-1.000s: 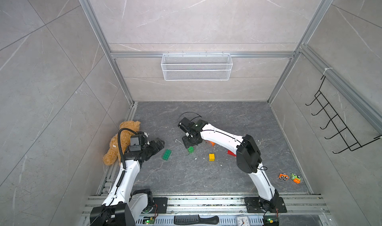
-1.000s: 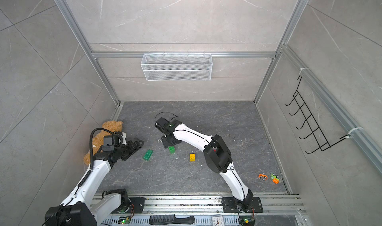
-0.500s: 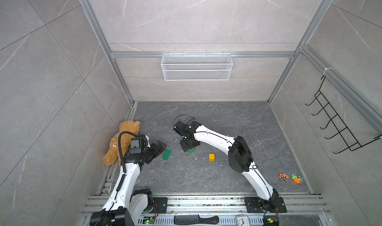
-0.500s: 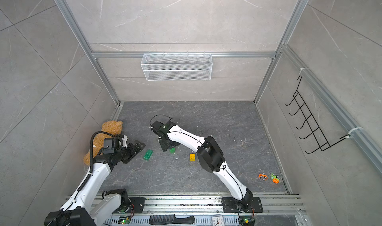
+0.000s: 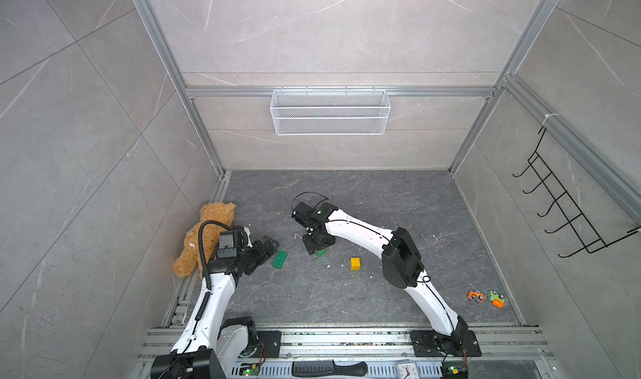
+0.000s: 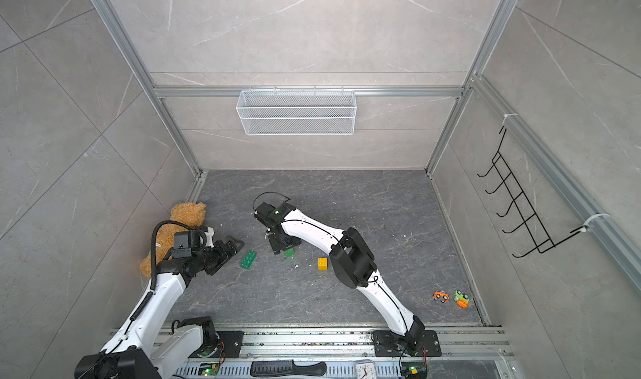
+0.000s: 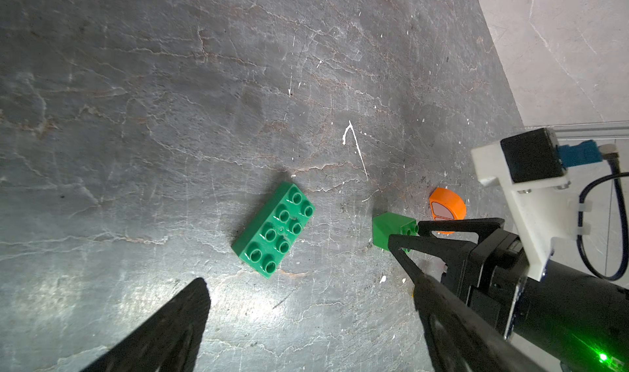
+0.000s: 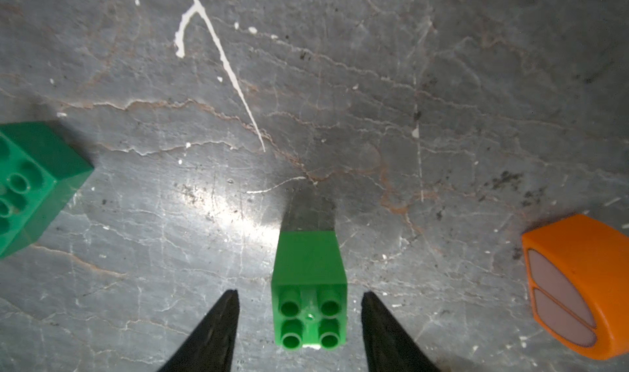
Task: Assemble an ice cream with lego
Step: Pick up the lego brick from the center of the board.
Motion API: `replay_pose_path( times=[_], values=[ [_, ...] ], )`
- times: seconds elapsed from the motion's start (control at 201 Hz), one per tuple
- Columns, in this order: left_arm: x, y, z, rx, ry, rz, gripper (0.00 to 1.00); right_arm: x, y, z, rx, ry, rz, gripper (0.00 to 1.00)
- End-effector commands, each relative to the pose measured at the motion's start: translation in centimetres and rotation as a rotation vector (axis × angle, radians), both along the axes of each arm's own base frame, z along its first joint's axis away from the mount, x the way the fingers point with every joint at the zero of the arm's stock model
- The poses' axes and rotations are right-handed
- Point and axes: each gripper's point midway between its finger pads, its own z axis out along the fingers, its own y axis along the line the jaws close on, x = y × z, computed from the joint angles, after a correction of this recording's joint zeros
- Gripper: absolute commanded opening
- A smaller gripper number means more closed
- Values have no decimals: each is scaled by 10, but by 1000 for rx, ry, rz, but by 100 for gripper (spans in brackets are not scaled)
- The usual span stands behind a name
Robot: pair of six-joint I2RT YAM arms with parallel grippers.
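Green cube [image 8: 308,268] between right gripper [image 8: 299,292] tips — orange cap [image 8: 575,251], long brick [image 8: 37,169] flanking

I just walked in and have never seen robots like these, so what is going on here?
A two-armed robot is working with loose toy bricks; nothing is joined yet. The right gripper stands open astride a small green brick, without gripping it. The left gripper is open near a wide green brick. A yellow brick and an orange half-round piece lie apart, untouched.
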Motion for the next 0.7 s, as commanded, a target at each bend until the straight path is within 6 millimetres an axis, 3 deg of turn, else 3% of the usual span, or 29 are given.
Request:
replay_pose_path(
  times=[0.0,0.393,0.697],
  values=[
    [3,-2,9,-10,-17,-15,97,-1,-6,-14,-32,28,8,58],
    [3,-2,9,-9,-16,-15,97,-4,-9,-23,1,41,-17,47],
    [2,-2,9,-7,-13,-14,97,2,-10,-12,19,-16,-26,47]
  ],
)
